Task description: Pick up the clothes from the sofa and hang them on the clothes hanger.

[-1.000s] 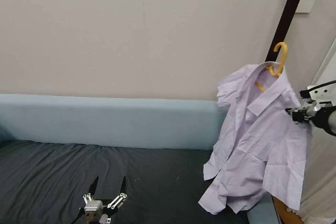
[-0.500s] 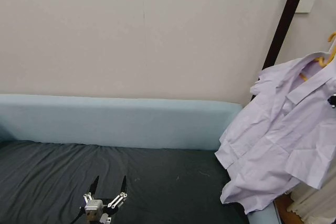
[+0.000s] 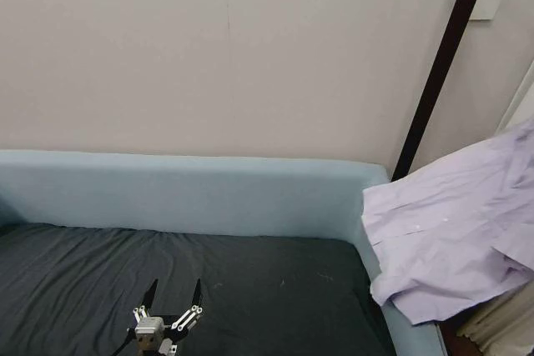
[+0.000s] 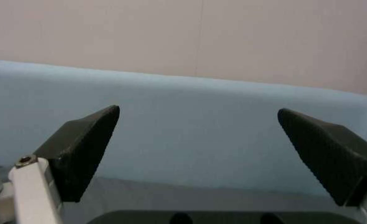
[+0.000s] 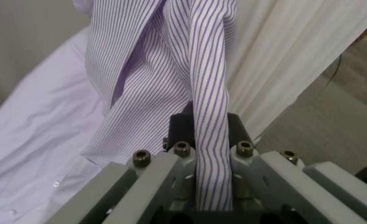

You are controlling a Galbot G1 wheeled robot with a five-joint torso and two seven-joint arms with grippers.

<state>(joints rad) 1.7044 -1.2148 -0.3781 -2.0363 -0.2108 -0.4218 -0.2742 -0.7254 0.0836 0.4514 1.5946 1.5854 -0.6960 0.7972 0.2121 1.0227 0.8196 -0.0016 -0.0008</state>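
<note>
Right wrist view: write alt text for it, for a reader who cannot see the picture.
The right gripper is shut on a bunched fold of a purple-striped shirt, and the rest of the shirt spreads loose beyond it. Behind the shirt are pale pleated fabric and grey floor.

— What's different from a second ago?
— The shirt [image 3: 455,239] has swung off to the right. It hung at three o'clock over the sofa [image 3: 209,193] end; now it's at four o'clock by the edge, spread flatter.
— And the sofa?
— Its right end, covered before, lies partly bare. The right gripper [image 5: 209,135], pinching a shirt fold, went along.
</note>
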